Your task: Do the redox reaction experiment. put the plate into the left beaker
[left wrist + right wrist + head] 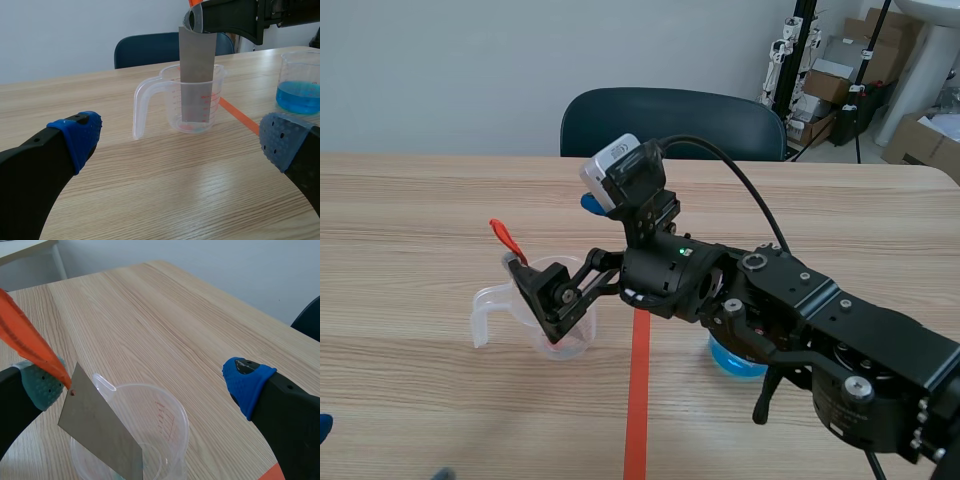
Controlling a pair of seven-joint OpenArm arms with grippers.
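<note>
Risk: the thin grey metal plate [197,75] stands inside the clear plastic handled beaker [150,105] on the left. Its top leans on one pad of the right gripper [145,380], whose fingers are spread wide and clamp nothing. Pulling away could snag the orange-red tag [30,340] and tip the light beaker. The left gripper [180,142] is splayed and empty, nearer the robot. The plate is flat, smooth, matte and rigid. The beaker is thin-walled, graduated and spouted.
</note>
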